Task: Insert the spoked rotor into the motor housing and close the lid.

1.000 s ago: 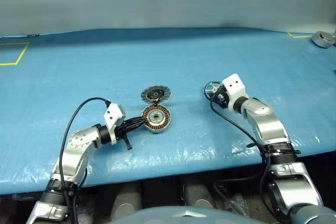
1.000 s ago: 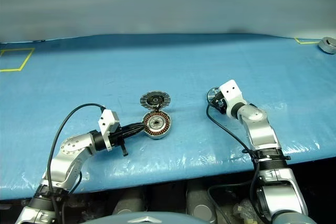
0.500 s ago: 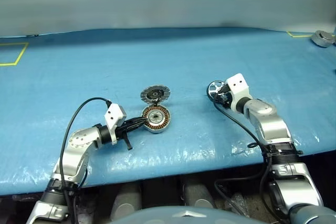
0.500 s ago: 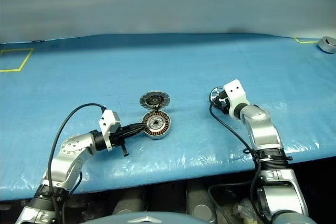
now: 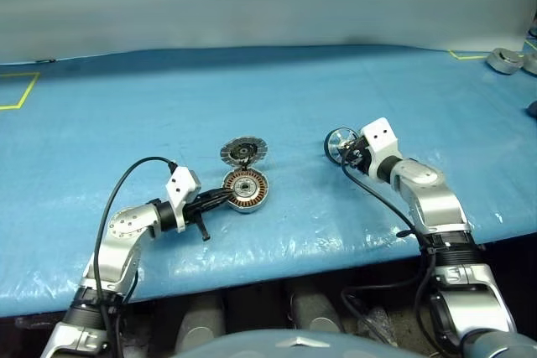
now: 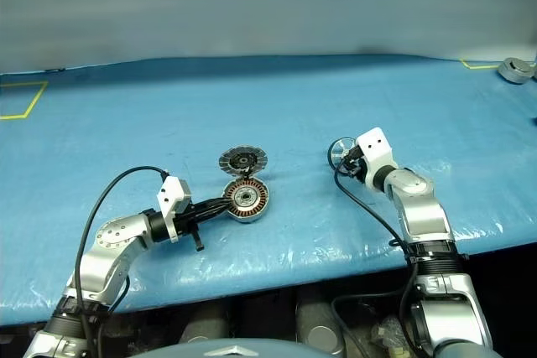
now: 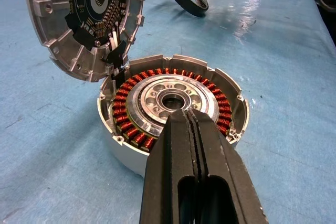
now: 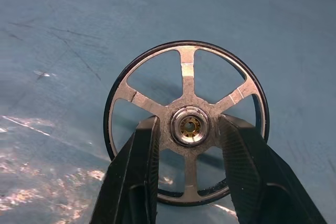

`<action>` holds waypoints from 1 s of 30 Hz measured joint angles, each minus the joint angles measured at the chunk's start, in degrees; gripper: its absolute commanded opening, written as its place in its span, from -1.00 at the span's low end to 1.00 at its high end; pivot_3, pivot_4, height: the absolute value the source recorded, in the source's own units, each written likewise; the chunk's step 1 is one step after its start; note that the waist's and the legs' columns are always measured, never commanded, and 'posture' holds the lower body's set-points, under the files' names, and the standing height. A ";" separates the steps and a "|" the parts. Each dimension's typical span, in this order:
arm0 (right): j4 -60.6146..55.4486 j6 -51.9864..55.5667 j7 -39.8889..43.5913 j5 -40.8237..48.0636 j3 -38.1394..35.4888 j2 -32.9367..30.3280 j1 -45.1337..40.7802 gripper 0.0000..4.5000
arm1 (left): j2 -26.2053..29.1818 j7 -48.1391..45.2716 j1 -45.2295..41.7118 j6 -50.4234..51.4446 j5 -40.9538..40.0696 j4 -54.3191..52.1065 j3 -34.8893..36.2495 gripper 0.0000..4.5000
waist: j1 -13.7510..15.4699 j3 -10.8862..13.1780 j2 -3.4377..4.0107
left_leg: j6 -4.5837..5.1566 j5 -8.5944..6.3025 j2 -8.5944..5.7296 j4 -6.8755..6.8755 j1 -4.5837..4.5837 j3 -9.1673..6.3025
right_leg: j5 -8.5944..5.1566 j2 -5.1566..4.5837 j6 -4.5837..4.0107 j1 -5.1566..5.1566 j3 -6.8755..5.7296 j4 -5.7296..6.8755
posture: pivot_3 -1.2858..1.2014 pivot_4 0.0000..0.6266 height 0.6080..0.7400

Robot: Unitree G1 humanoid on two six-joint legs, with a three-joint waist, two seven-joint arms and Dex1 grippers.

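two claws work a blue plastic-covered worktop, the largest thing in view. near its middle sits the round silver-rimmed motor housing, copper-brown windings ringing a pale hub, with its hinged round lid swung open and standing at the far edge, segmented grey-white face showing. the left claw, black fingers pressed together, reaches with its tips past the housing's near rim, apparently steadying it. well apart to the right, the small flat silver spoked rotor with dark rim stands tilted up off the cloth, and the right claw has a finger through the gaps on either side of the central hub; whether the pads already pinch the hub cannot be told. to do this step well, the pinch should probably land square on the hub, not a spoke, so the wheel lifts without swinging. carried across, it would need levelling over the housing's centre, and the left fingertips would have to clear the rim first.
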 measured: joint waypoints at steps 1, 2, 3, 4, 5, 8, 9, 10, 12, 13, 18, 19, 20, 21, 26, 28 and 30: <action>-1.23 0.20 0.05 0.57 -0.07 0.20 0.76 -0.36 | 0.04 0.00 0.01 -0.01 -0.01 0.00 0.09 -1.00 | 0.03 0.01 0.01 | 0.00 0.00 0.00 -0.02 -0.05 0.00 | 0.00 0.00 0.00 -0.06 0.01 0.00 | 0.03 -0.52 1.00; -2.45 0.39 0.09 1.10 -0.17 0.35 1.59 -0.36 | 0.05 -0.01 0.03 -0.02 -0.03 0.00 0.21 -1.00 | 0.09 0.02 0.02 | 0.00 0.00 -0.01 -0.03 -0.07 -0.01 | 0.00 0.00 0.00 -0.08 0.00 0.00 | 0.03 -0.52 1.00; -3.58 0.51 0.25 1.90 -0.44 0.54 2.32 -0.36 | 0.06 -0.01 0.07 -0.03 -0.05 0.00 0.45 -1.00 | 0.12 0.02 0.03 | 0.00 0.00 -0.01 -0.04 -0.09 -0.01 | -0.01 0.00 -0.01 -0.10 0.00 -0.01 | 0.03 -0.52 1.00; -4.67 0.54 0.46 2.40 -0.56 0.77 3.00 -0.36 | 0.06 0.00 0.09 -0.12 -0.09 0.00 0.77 -1.00 | 0.14 0.04 0.04 | 0.00 0.00 -0.01 -0.05 -0.13 -0.01 | -0.01 0.00 -0.01 -0.14 0.00 -0.02 | 0.03 -0.52 1.00; -6.70 0.58 0.84 3.77 -0.83 1.30 4.42 -0.36 | 0.05 0.00 0.10 -0.72 -0.25 0.00 1.23 -1.00 | 0.20 0.06 0.06 | 0.00 0.00 -0.01 -0.05 -0.18 -0.03 | -0.01 0.00 -0.01 -0.18 -0.02 -0.01 | 0.03 -0.52 1.00; -12.39 0.89 2.88 7.51 -0.98 1.72 7.55 -0.36 | -0.04 -0.05 0.12 -1.99 -0.50 0.02 1.95 -1.00 | 0.25 0.16 0.21 | 0.00 0.00 -0.03 -0.03 -0.30 -0.03 | -0.01 -0.02 0.00 -0.27 0.00 -0.03 | 0.03 -0.52 1.00; -15.56 1.07 4.29 9.38 -1.08 1.60 9.19 -0.36 | -0.05 -0.17 0.36 -2.40 -0.64 0.02 2.04 -1.00 | 0.37 0.17 0.23 | 0.00 0.00 -0.03 -0.03 -0.34 -0.05 | -0.02 -0.02 0.01 -0.29 -0.02 -0.04 | 0.03 -0.52 1.00; -18.12 1.10 5.70 10.97 -1.04 1.50 10.44 -0.36 | -0.05 -0.25 0.74 -2.62 -0.73 0.02 2.14 -1.00 | 0.37 0.17 0.23 | 0.00 -0.01 -0.02 -0.04 -0.35 -0.06 | -0.03 -0.02 0.02 -0.30 -0.03 -0.05 | 0.03 -0.52 1.00; -23.28 1.11 8.76 13.74 -0.71 1.01 12.85 -0.36 | -0.06 -0.98 1.66 -3.66 -0.89 0.04 2.16 -1.00 | 0.39 0.17 0.23 | 0.00 -0.01 -0.02 -0.03 -0.41 -0.08 | -0.04 -0.02 0.03 -0.33 -0.04 -0.06 | 0.03 -0.52 1.00; -24.97 1.12 9.96 14.78 -0.31 0.79 13.53 -0.36 | -0.06 -1.49 1.98 -4.22 -0.94 0.16 2.16 -1.00 | 0.38 0.17 0.23 | 0.00 -0.01 -0.02 -0.02 -0.41 -0.08 | -0.04 -0.02 0.03 -0.33 -0.04 -0.07 | 0.03 -0.52 1.00; -28.46 1.22 12.66 16.89 1.97 -0.31 14.00 -0.36 | -0.12 -3.29 2.22 -5.82 -1.64 1.75 2.49 -1.00 | 0.45 0.18 0.22 | 0.00 -0.01 -0.02 0.10 -0.42 -0.07 | -0.04 -0.03 0.03 -0.32 -0.06 -0.06 | 0.03 -0.52 1.00; -28.81 1.31 12.97 17.03 2.50 -0.48 14.00 -0.36 | -0.12 -3.72 2.22 -5.86 -1.79 2.60 2.51 -1.00 | 0.45 0.18 0.22 | 0.00 -0.01 -0.02 0.10 -0.42 -0.07 | -0.04 -0.03 0.03 -0.33 -0.06 -0.06 | 0.03 -0.52 1.00; -29.21 1.44 13.28 17.20 3.22 -0.67 13.99 -0.36 | -0.11 -4.00 2.23 -5.85 -1.91 3.21 2.50 -1.00 | 0.44 0.19 0.22 | 0.00 -0.01 -0.02 0.09 -0.45 -0.08 | -0.04 -0.03 0.03 -0.35 -0.07 -0.06 | 0.03 -0.52 1.00; -29.64 1.52 13.60 17.30 4.13 -0.79 13.94 -0.36 | -0.11 -4.20 2.23 -5.75 -2.14 3.49 2.51 -1.00 | 0.45 0.19 0.21 | 0.00 -0.01 -0.02 0.08 -0.50 -0.10 | -0.04 -0.03 0.03 -0.40 -0.09 -0.05 | 0.03 -0.52 1.00; -29.80 2.03 15.17 16.62 10.91 -0.97 10.84 -0.36 | -0.10 -4.63 2.12 -6.65 -2.08 5.23 2.49 -1.00 | 0.43 0.19 0.22 | 0.00 -0.01 -0.02 0.03 -0.56 -0.10 | -0.04 -0.02 0.02 -0.49 -0.11 -0.05 | 0.03 -0.52 1.00; -29.64 2.31 15.49 15.40 13.55 -0.91 9.16 -0.36 | -0.12 -4.85 2.12 -7.06 -2.08 5.49 2.48 -1.00 | 0.55 0.19 0.21 | 0.00 -0.01 -0.02 0.04 -0.58 -0.11 | -0.04 -0.03 0.02 -0.49 -0.11 -0.05 | 0.03 -0.52 1.00; -29.39 2.27 15.54 14.09 15.58 -0.88 7.71 -0.36 | -0.13 -4.93 2.13 -7.12 -2.07 5.89 2.46 -1.00 | 0.57 0.19 0.21 | -0.01 -0.01 -0.03 0.05 -0.60 -0.10 | -0.04 -0.04 0.03 -0.51 -0.11 -0.05 | 0.03 -0.52 1.00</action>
